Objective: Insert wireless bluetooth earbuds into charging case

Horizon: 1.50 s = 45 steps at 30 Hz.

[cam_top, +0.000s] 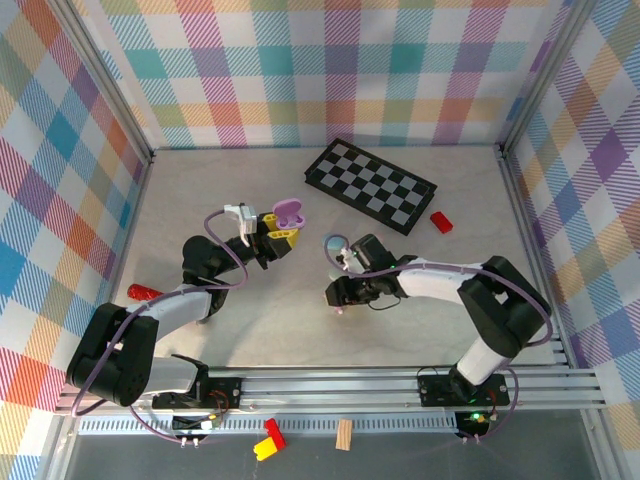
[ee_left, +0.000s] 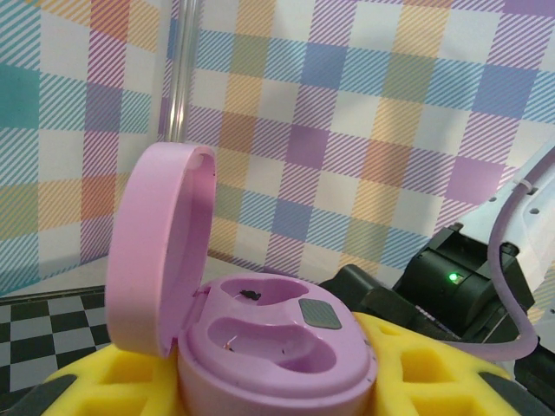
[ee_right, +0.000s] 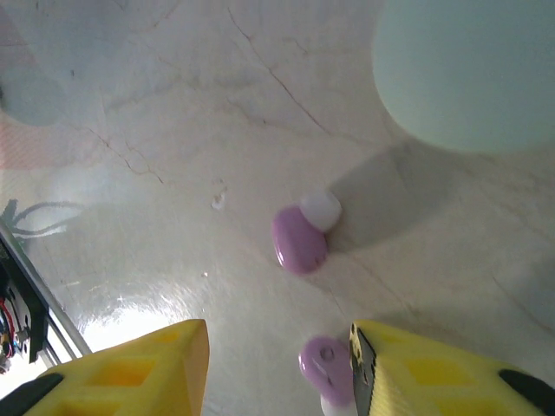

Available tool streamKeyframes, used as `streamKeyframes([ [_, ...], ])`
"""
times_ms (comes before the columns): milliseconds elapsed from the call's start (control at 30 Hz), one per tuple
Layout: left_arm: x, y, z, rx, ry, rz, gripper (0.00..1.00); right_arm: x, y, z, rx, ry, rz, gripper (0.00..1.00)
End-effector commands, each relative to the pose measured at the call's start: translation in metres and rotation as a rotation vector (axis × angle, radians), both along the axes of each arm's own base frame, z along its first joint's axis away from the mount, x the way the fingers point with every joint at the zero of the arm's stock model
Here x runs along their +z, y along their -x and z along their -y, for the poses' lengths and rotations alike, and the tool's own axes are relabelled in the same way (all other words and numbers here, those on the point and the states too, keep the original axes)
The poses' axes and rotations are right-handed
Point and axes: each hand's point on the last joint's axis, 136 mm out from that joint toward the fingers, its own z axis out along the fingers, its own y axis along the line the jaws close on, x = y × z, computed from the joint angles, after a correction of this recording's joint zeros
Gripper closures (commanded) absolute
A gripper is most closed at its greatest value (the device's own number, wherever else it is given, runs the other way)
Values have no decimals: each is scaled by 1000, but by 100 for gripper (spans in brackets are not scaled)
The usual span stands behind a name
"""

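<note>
On the pale marbled tabletop (cam_top: 200, 190), within plaid walls (cam_top: 350, 70), we see the left claw (cam_top: 278, 238) pinching an open pink charging case (ee_left: 269, 347). The right claw (ee_right: 277, 347) hangs spread, holding nothing. The nearer earbud (ee_right: 323, 368) lies just beside its finger at four o'clock, and the second earbud (ee_right: 301, 238) at twelve.

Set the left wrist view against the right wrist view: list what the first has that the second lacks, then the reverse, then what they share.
Left wrist view: the open charging case, lid up and both wells empty, clamped between the left tool's pads, with a checkerboard and the plaid wall behind. Right wrist view: two purple earbuds on the marbled table, the nearer one beside a pad of the open right tool, plus a pale rounded shape at top right. Both: yellow pads at the bottom edge.
</note>
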Motion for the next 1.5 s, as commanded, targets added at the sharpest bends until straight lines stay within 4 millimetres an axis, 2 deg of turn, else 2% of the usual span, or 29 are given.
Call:
streamKeyframes([
  [0,7,3,-4,-5,5,51,68,-7,8,-7,80,-3,-35,53],
  [133,8,3,-4,-6,5,54,68,-14,19,-5,131,-1,-70,55],
  [367,10,2,-3,-8,7,58,68,-15,30,3,137,0,-82,58],
  [600,12,3,-3,-13,8,61,68,-13,30,4,143,6,-78,63],
  [800,12,2,-3,-12,7,61,68,-13,26,12,94,46,-59,58],
  [967,10,2,-2,-15,4,58,68,-15,29,15,87,54,-75,59],
  [1267,10,2,-3,-13,5,57,68,-18,38,5,119,5,-116,64],
  [1467,10,2,-3,-11,5,56,68,-27,36,8,104,30,-123,69],
])
